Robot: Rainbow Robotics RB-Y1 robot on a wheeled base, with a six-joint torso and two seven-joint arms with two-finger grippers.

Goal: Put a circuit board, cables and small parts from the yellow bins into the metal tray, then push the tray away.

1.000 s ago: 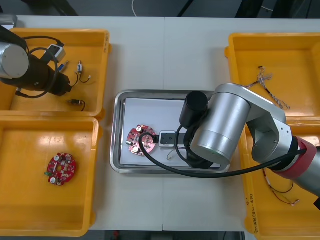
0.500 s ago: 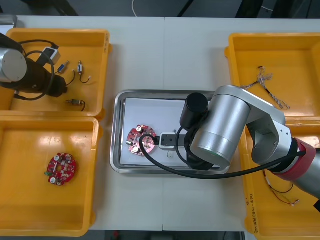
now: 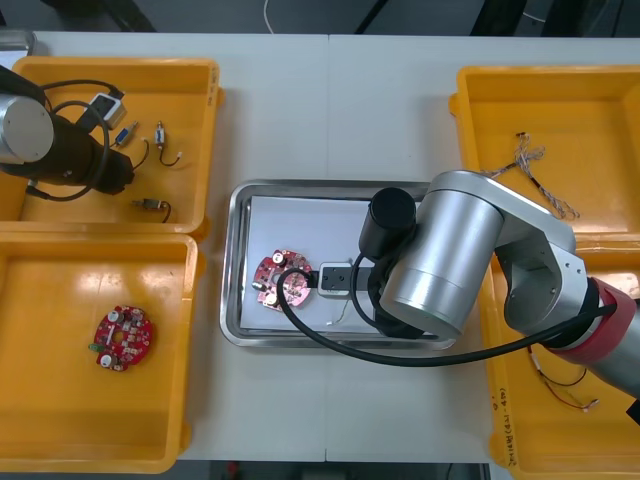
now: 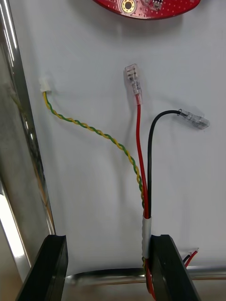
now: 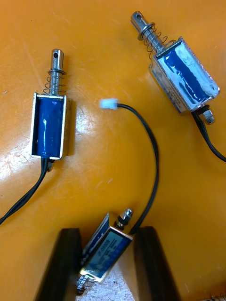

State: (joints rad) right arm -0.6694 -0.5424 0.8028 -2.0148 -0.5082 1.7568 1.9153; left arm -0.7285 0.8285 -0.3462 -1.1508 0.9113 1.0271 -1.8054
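The right gripper (image 4: 109, 242) is released, its black fingers standing wide apart over the white floor of the metal tray (image 3: 233, 270). A cable bundle (image 4: 140, 141) lies flat there, just beside one finger. A white sleeve binds it, and from that sleeve fan a red lead and a black lead with clear terminals, plus a yellow-green twisted pair ending in a white plug. Beyond the lead tips is the round red circuit board (image 3: 281, 281), toward 9 o'clock inside the tray. The tray is at the middle of the light table (image 3: 330, 110). The left gripper (image 5: 107, 233) is closing on a small metal part (image 5: 106, 251), a tilted blue-wrapped body with a spring end, lying between the fingers on the orange floor. Past the fingertips lie two more blue-wrapped parts (image 5: 48, 124) with spring-loaded pins and black leads, and a loose black lead with a white plug (image 5: 109, 103). That arm works in the far left bin (image 3: 195, 70), at 10 o'clock from the tray. The near left bin (image 3: 40, 440), at 8 o'clock, holds a second red board (image 3: 122, 338). At 2 o'clock, the far right bin (image 3: 560, 75) holds thin twisted cables (image 3: 540, 175). At 4 o'clock, the near right bin (image 3: 505, 430) holds red and black cables (image 3: 565, 385), and the dark writing on its rim is too small to read.
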